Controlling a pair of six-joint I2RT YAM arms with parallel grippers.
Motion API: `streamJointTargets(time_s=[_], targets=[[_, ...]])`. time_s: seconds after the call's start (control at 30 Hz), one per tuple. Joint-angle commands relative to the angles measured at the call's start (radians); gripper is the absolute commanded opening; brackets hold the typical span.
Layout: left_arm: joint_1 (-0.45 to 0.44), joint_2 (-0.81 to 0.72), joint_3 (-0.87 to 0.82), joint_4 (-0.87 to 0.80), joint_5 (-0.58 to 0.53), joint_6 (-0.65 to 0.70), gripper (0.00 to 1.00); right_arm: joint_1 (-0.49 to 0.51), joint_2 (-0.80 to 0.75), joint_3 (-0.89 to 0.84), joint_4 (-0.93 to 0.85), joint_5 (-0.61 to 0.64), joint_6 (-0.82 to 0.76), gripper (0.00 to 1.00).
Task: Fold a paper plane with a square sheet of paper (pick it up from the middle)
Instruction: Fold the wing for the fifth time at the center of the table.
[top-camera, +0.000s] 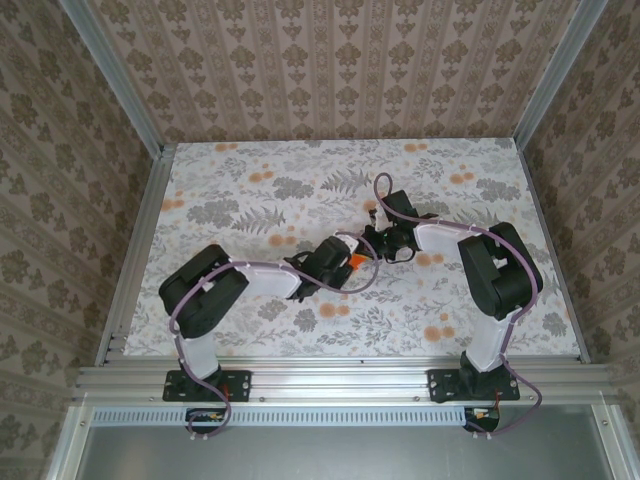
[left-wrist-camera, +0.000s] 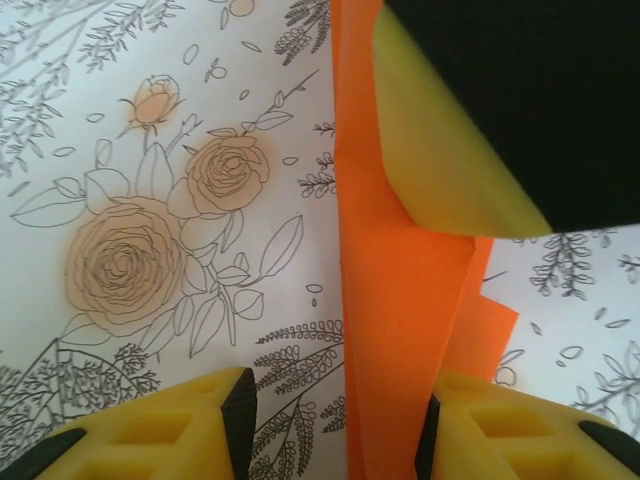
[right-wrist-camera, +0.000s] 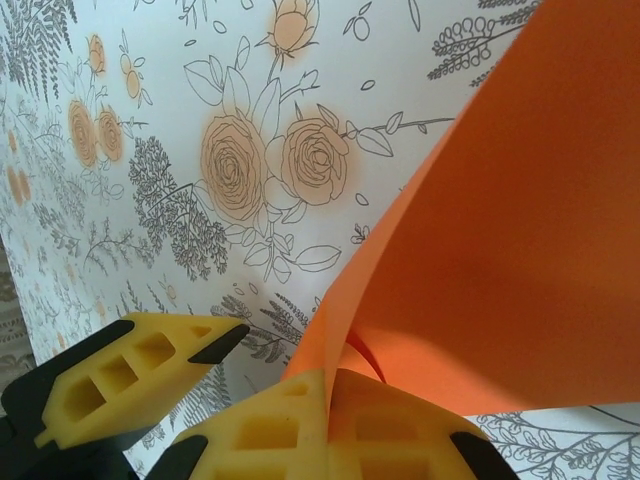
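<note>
The orange sheet of paper (top-camera: 354, 262) hangs between the two grippers over the middle of the table, folded into long narrow layers (left-wrist-camera: 400, 300). My right gripper (right-wrist-camera: 330, 385) is shut on one end of it, and the sheet (right-wrist-camera: 500, 250) fans up and to the right from its yellow fingers. My left gripper (left-wrist-camera: 335, 420) is open around the folded strip. Its right pad (left-wrist-camera: 432, 440) sits against the paper's edge and its left pad (left-wrist-camera: 240, 420) stands well clear. In the left wrist view, the right gripper's finger (left-wrist-camera: 440, 150) covers the paper's upper end.
The table (top-camera: 230, 180) has a white cloth printed with grey leaves and pale orange flowers (left-wrist-camera: 125, 265). Aluminium rails (top-camera: 135, 260) run along its sides, and patterned walls (top-camera: 340, 70) close it in. Both arms (top-camera: 210, 290) reach inward from the near edge.
</note>
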Motion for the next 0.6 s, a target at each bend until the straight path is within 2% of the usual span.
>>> streamJointTargets(time_s=[0.0,0.1,0.23,0.37,0.57], targets=[[-0.028,0.027,0.027,-0.039,-0.2,0.015,0.42,-0.006,0.003,0.017,-0.014,-0.023,0.005,0.05],[-0.041,0.036,0.027,-0.042,-0.266,-0.01,0.38,-0.006,0.006,0.015,-0.015,-0.024,0.004,0.05],[-0.043,0.03,0.017,-0.036,-0.259,-0.035,0.38,-0.006,0.006,0.014,-0.014,-0.026,0.004,0.05],[-0.041,0.002,-0.002,-0.022,-0.185,-0.055,0.5,-0.005,0.005,0.015,-0.018,-0.025,0.002,0.05],[-0.029,-0.085,-0.058,-0.023,-0.056,-0.096,0.59,-0.006,0.005,0.007,-0.016,-0.007,-0.012,0.04]])
